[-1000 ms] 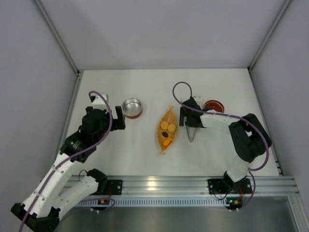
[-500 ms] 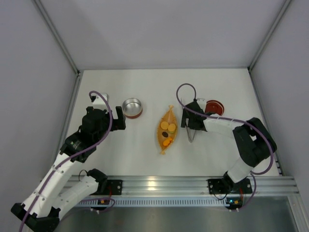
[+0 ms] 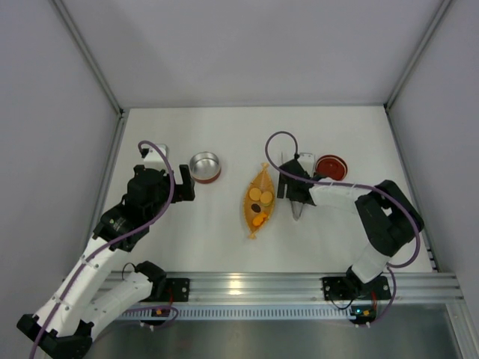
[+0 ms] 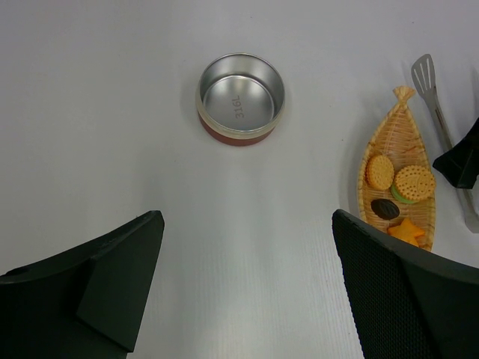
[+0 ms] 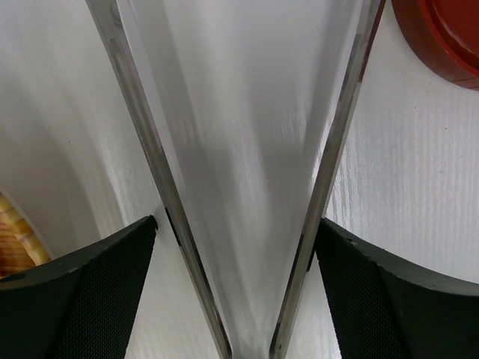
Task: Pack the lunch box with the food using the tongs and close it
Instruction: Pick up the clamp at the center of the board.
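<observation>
The tongs lie on the table as a narrow silver V, just right of the orange tray. My right gripper is low over them and open. In the right wrist view my right gripper straddles both arms of the tongs, its pads at or nearly touching their outer sides. The open lunch box stands at the left, and its red lid lies right of the tongs. The food sits in the tray. My left gripper hovers open and empty near the lunch box.
The orange leaf-shaped tray lies in the middle of the table, also seen as the tray with the food in the left wrist view. The lid is close beside the tongs. White walls enclose the table.
My right gripper has shifted slightly toward the tray, and its jaws have narrowed onto the tongs' arms. The left arm has not moved.
</observation>
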`<action>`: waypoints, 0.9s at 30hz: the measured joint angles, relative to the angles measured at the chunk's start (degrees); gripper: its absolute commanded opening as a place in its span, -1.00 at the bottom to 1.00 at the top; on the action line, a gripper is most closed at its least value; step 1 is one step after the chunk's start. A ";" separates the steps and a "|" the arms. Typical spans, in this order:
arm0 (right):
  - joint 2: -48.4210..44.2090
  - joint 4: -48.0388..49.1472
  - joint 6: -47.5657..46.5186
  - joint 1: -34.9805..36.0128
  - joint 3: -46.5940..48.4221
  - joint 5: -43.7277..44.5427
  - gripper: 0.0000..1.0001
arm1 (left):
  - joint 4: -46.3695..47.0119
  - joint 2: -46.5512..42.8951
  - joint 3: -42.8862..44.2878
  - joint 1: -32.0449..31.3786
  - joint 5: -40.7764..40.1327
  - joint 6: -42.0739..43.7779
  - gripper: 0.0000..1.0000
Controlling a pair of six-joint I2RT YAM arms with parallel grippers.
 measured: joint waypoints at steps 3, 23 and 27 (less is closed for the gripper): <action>0.24 0.68 0.04 0.44 -0.02 0.44 0.60 | 0.00 0.00 -0.04 0.00 0.00 0.02 0.98; -1.46 -2.95 -0.98 0.66 -0.04 1.03 -0.01 | 0.00 0.90 -0.33 0.00 -0.02 0.02 0.98; -6.10 -9.05 -2.27 0.66 0.13 1.01 -0.02 | -0.02 1.03 -0.44 0.00 -0.02 0.02 0.98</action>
